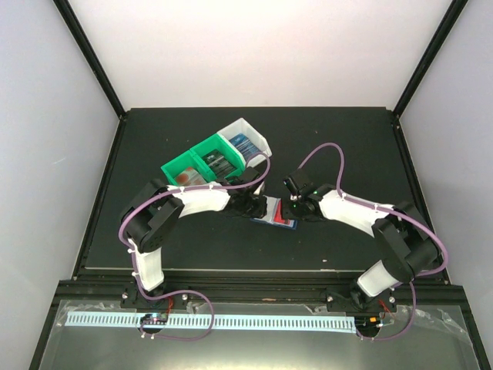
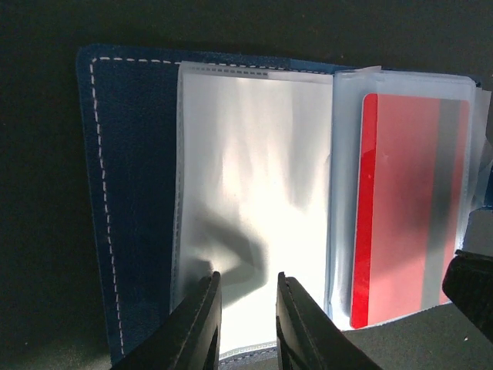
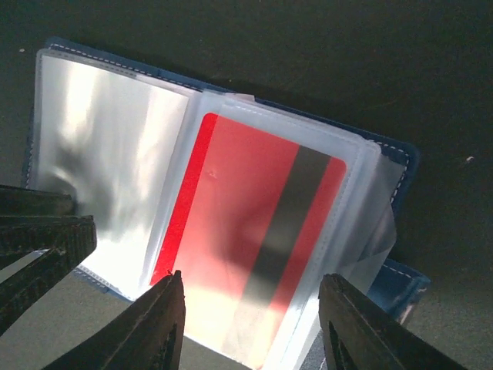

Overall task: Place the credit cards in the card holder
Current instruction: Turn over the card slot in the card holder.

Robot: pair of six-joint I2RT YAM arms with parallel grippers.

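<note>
Left gripper (image 2: 245, 284) narrow, nothing between its jaws, poised over the empty clear plastic sleeve (image 2: 254, 169), likely pinning that page flat | right gripper (image 3: 254, 281) wide, straddling the red plastic card with dark stripe (image 3: 231, 216) (sleeved; probably nudging it home) | small dark blue stitched folding card holder (image 2: 131, 193) lies open on the black table (image 1: 347, 146) between both arms

Glare whitens the clear sleeves (image 2: 254, 177) of the card holder (image 2: 131, 193) in both wrist views, the table (image 2: 231, 23) dim.

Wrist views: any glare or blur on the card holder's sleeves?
Left wrist: hard glare whitens the empty clear plastic sleeve, left gripper shadow on it. Right wrist: milder sheen over the red striped plastic card; right gripper slightly soft.
</note>
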